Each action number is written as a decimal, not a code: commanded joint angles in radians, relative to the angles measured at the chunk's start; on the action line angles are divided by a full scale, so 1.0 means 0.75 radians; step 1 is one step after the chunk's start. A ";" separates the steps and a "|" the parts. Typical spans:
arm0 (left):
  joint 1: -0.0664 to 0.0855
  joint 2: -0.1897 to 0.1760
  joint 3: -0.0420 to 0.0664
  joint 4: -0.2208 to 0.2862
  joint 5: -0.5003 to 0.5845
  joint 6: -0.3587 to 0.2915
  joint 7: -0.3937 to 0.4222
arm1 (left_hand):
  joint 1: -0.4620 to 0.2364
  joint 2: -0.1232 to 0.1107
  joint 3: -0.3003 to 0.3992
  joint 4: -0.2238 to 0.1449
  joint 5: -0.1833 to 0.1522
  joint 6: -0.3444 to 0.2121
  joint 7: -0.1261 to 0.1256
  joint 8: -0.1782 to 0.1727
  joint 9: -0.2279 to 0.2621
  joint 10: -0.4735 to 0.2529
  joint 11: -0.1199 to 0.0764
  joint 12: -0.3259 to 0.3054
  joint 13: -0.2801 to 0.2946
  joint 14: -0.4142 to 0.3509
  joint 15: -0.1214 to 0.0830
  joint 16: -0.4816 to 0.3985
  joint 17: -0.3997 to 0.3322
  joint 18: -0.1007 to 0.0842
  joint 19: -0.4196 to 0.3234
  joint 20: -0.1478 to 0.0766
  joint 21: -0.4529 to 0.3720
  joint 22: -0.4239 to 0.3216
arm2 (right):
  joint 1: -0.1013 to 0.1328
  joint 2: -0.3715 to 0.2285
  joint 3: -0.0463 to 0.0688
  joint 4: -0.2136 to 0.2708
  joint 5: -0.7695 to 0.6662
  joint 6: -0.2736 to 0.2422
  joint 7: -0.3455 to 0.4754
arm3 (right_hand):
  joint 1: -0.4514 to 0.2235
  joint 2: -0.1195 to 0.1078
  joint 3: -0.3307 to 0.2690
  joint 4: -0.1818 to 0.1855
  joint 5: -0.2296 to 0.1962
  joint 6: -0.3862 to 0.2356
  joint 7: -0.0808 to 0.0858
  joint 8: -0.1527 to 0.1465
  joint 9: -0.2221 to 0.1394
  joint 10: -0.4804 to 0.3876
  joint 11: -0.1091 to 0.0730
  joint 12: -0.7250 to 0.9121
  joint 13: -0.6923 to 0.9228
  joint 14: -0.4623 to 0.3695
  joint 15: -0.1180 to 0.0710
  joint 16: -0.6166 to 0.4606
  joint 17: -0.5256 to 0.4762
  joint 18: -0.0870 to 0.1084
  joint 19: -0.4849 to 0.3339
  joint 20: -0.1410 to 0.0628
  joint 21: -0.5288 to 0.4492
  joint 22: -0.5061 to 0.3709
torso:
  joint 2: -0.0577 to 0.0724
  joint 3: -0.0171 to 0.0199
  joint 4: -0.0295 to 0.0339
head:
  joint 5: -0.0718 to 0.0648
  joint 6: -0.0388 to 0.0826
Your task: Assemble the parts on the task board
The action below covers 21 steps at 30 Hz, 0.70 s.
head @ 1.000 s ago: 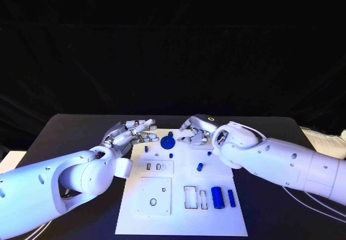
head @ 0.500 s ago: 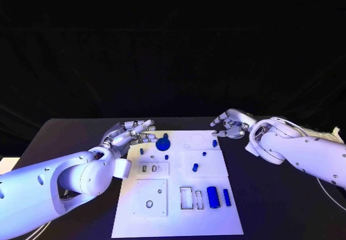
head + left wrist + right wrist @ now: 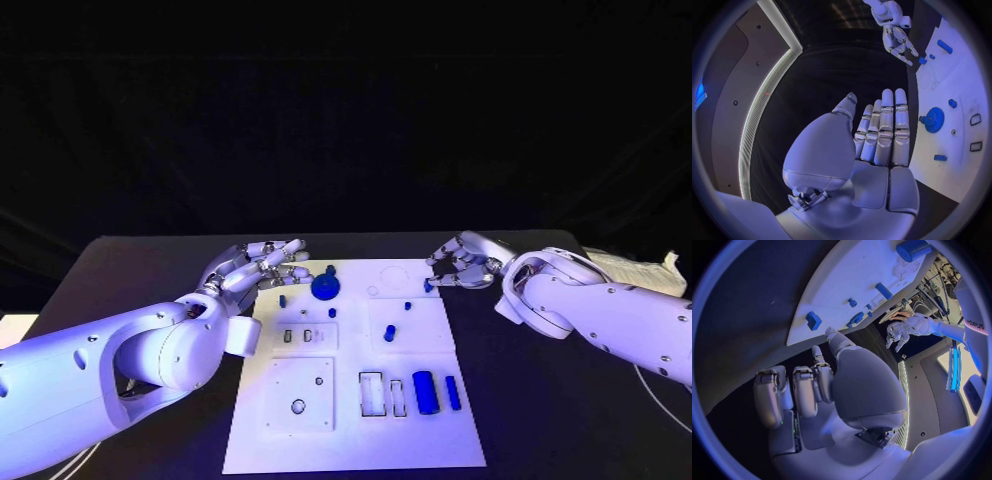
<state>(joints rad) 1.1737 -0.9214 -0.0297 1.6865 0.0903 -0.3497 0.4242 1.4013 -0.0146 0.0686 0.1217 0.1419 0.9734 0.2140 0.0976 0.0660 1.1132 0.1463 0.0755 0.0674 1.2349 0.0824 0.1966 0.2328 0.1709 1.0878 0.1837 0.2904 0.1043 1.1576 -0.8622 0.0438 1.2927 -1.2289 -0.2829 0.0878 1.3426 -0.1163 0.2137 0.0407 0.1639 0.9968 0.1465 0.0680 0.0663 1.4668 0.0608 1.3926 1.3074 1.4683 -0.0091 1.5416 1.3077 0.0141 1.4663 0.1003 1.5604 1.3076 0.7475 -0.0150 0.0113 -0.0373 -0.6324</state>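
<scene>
The white task board (image 3: 358, 420) lies in the middle of the black table. A blue gear (image 3: 326, 288) stands at its far left part; in the left wrist view the gear (image 3: 934, 120) is beside my fingertips. My left hand (image 3: 267, 265) hovers at the board's far left edge with its fingers straight and nothing in it. My right hand (image 3: 464, 265) is at the far right corner, fingers bent and apart, their tips just beside a small blue peg (image 3: 430, 285). The right wrist view shows that hand (image 3: 817, 395) holding nothing, with the peg (image 3: 814, 320) ahead of it.
Other small blue pieces (image 3: 389, 333) lie mid-board. A blue cylinder (image 3: 424, 392) and a blue bar (image 3: 453, 393) lie at the near right beside two slots (image 3: 372, 394). Bare table (image 3: 548, 420) flanks the board on both sides.
My right hand has moved from over the board's far middle out to its far right corner, then shifted slightly toward the small blue peg. The left hand has stayed where it was.
</scene>
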 commanded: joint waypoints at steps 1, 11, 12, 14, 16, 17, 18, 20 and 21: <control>0.000 0.002 0.001 -0.001 0.001 0.029 0.009 | 0.009 -0.001 0.000 -0.011 -0.008 -0.010 0.001 -0.009 -0.001 -0.007 0.005 -0.006 -0.001 -0.005 0.003 -0.009 0.001 0.015 0.002 0.006 -0.008 -0.002 | -0.008 0.003 0.000 -0.007 -0.004 0.027 0.028 | 0.003 -0.012 -0.007 0.001 -0.004 -0.010 0.002 -0.008 -0.002 0.051 -0.002 -0.005 0.214 0.120 -0.004 0.005 0.272 -0.012 0.123 -0.006 0.003 0.325 | 0.000 -0.0019 0.0011 | 0.001 -0.003; -0.001 0.001 0.001 -0.002 0.001 0.029 0.009 | 0.009 -0.001 0.000 -0.011 -0.008 -0.010 0.001 -0.009 -0.001 -0.007 0.005 -0.006 -0.001 -0.005 0.003 -0.009 0.001 0.015 0.002 0.006 -0.008 -0.002 | -0.024 0.021 0.000 -0.038 -0.023 0.035 0.024 | 0.003 -0.012 -0.008 0.000 -0.003 -0.010 0.002 -0.008 -0.001 0.051 -0.003 -0.005 0.214 0.120 -0.004 0.006 0.273 -0.012 0.123 -0.005 0.003 0.325 | 0.000 -0.0015 0.0001 | 0.002 -0.008; -0.001 0.001 0.001 -0.002 0.001 0.030 0.009 | 0.009 -0.001 0.000 -0.011 -0.008 -0.010 0.001 -0.009 -0.001 -0.007 0.005 -0.006 -0.001 -0.005 0.003 -0.009 0.001 0.015 0.002 0.006 -0.008 -0.002 | -0.028 0.026 0.000 -0.044 -0.028 0.034 0.022 | 0.005 -0.010 -0.008 -0.002 -0.002 -0.010 0.002 -0.007 -0.001 0.051 -0.003 -0.005 0.214 0.120 -0.004 0.006 0.273 -0.012 0.123 -0.005 0.003 0.325 | 0.000 -0.0015 0.0004 | 0.003 -0.007; -0.001 0.001 0.001 -0.002 0.001 0.030 0.009 | 0.009 -0.001 0.000 -0.011 -0.008 -0.010 0.001 -0.009 -0.001 -0.007 0.005 -0.006 -0.001 -0.005 0.003 -0.009 0.001 0.015 0.002 0.006 -0.008 -0.002 | -0.033 0.035 0.000 -0.055 -0.035 0.033 0.019 | 0.007 -0.007 -0.007 -0.004 0.000 -0.009 0.002 -0.006 -0.001 0.051 -0.003 -0.004 0.214 0.120 -0.005 0.006 0.274 -0.013 0.123 -0.005 0.003 0.325 | 0.000 -0.0012 0.0018 | 0.004 -0.008; -0.001 0.001 0.001 -0.002 0.001 0.030 0.009 | 0.009 -0.001 0.000 -0.011 -0.008 -0.010 0.001 -0.009 -0.001 -0.007 0.005 -0.006 -0.001 -0.005 0.003 -0.009 0.001 0.015 0.002 0.006 -0.008 -0.002 | -0.037 0.043 0.000 -0.064 -0.040 0.031 0.017 | 0.007 -0.006 -0.007 -0.004 0.000 -0.009 0.002 -0.006 -0.001 0.051 -0.003 -0.004 0.214 0.120 -0.005 0.006 0.273 -0.013 0.123 -0.005 0.003 0.325 | 0.000 -0.0006 0.0023 | 0.005 -0.009; -0.001 0.001 0.001 -0.002 0.001 0.030 0.009 | 0.009 -0.001 0.000 -0.011 -0.008 -0.010 0.001 -0.009 -0.001 -0.007 0.005 -0.006 -0.001 -0.005 0.003 -0.009 0.001 0.015 0.002 0.006 -0.008 -0.002 | -0.038 0.047 0.000 -0.069 -0.043 0.031 0.016 | 0.008 -0.005 -0.006 -0.005 0.000 -0.008 0.002 -0.006 -0.001 0.051 -0.003 -0.003 0.215 0.121 -0.005 0.006 0.274 -0.013 0.123 -0.005 0.003 0.325 | 0.000 -0.0005 0.0022 | 0.005 -0.009; -0.001 0.001 0.001 -0.003 0.001 0.030 0.009 | 0.009 -0.001 0.000 -0.011 -0.008 -0.010 0.001 -0.009 -0.001 -0.007 0.005 -0.006 -0.001 -0.005 0.003 -0.009 0.001 0.015 0.002 0.006 -0.008 -0.002 | -0.040 0.051 0.000 -0.073 -0.045 0.031 0.015 | 0.009 -0.004 -0.006 -0.005 0.001 -0.008 0.002 -0.006 0.000 0.051 -0.003 -0.003 0.215 0.121 -0.005 0.006 0.274 -0.013 0.123 -0.005 0.003 0.325 | 0.000 -0.0007 0.0021 | 0.006 -0.010; -0.001 0.002 0.001 -0.003 0.001 0.030 0.009 | 0.009 -0.001 0.000 -0.011 -0.008 -0.010 0.001 -0.009 -0.001 -0.007 0.005 -0.006 -0.001 -0.005 0.003 -0.009 0.001 0.015 0.002 0.006 -0.008 -0.002 | -0.042 0.059 0.000 -0.081 -0.049 0.032 0.014 | 0.010 -0.001 -0.005 -0.006 0.001 -0.006 0.002 -0.005 0.000 0.052 -0.003 -0.001 0.216 0.121 -0.005 0.007 0.275 -0.013 0.123 -0.005 0.003 0.326 | 0.000 -0.0008 0.0023 | 0.007 -0.011; -0.001 0.002 0.001 -0.003 0.001 0.031 0.008 | 0.009 -0.001 0.000 -0.011 -0.008 -0.010 0.001 -0.009 -0.001 -0.007 0.005 -0.006 -0.001 -0.005 0.003 -0.009 0.001 0.015 0.002 0.006 -0.008 -0.002 | -0.043 0.062 0.000 -0.083 -0.050 0.033 0.014 | 0.011 0.001 -0.004 -0.007 0.002 -0.005 0.001 -0.004 0.000 0.052 -0.003 -0.001 0.216 0.121 -0.005 0.007 0.275 -0.012 0.123 -0.005 0.003 0.325 | 0.000 -0.0009 0.0019 | 0.008 -0.012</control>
<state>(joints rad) 1.1727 -0.9218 -0.0298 1.6833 0.0903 -0.3477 0.4241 1.4012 -0.0146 0.0686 0.1217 0.1419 0.9734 0.2140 0.0976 0.0661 1.1132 0.1463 0.0755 0.0675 1.2350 0.0824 0.1966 0.2326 0.1710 1.0878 0.1837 0.2904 0.1036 1.1264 -0.8184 0.0438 1.2330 -1.2442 -0.2716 0.0960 1.3426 -0.1161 0.2125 0.0397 0.1640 0.9968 0.1465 0.0680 0.0663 1.4668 0.0608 1.3918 1.3073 1.4683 -0.0091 1.5415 1.3075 0.0141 1.4663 0.1003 1.5604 1.3074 0.7472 -0.0156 0.0126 -0.0325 -0.6401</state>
